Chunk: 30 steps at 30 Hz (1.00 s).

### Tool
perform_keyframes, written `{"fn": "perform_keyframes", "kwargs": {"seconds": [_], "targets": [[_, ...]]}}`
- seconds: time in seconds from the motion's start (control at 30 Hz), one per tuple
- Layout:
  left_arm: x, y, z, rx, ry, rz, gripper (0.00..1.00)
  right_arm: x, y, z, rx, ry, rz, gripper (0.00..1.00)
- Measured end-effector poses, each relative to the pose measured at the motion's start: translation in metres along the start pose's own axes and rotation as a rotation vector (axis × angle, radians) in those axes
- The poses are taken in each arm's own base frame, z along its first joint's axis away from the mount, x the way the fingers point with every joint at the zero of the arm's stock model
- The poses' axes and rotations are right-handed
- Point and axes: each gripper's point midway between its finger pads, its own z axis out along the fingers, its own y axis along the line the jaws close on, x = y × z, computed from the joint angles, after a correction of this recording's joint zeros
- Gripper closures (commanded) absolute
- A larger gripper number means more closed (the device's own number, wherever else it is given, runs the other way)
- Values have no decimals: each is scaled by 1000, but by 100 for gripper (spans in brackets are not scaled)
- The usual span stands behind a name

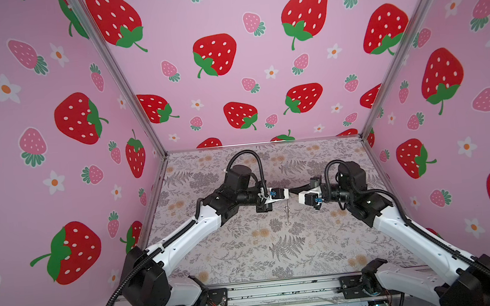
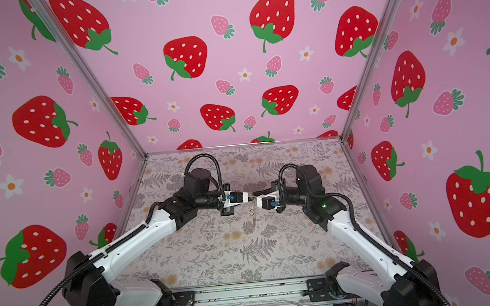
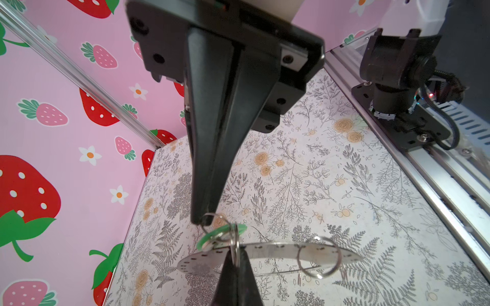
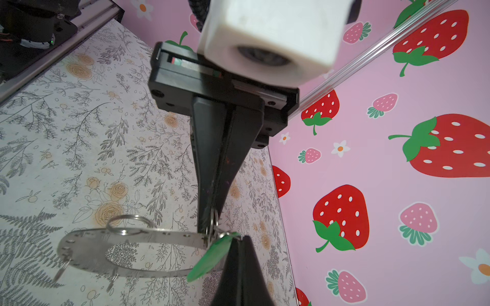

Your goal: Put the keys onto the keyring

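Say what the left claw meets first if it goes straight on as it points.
Probably the keyring rim held in the right claw, just past the green key tag; depth is unclear.

Both top views look from high behind the arm bases [image 1: 186, 292], forward and down on the table [image 1: 277, 257] at lower centre. My wrist cameras, very near, share the keyring [image 3: 270, 250].
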Motion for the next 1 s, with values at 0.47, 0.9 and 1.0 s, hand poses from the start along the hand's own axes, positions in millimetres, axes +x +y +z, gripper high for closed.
{"fn": "perform_keyframes", "kwargs": {"seconds": [0.47,0.9,1.0], "targets": [[0,1,4,13,-5,-13,100,3,1,2,-7,3,2,100],[2,-3,12,55,-36,-64,100,5,5,8,-50,11,-8,100],[1,-3,12,55,-43,-67,100,4,3,9,-56,11,-16,100]]}}
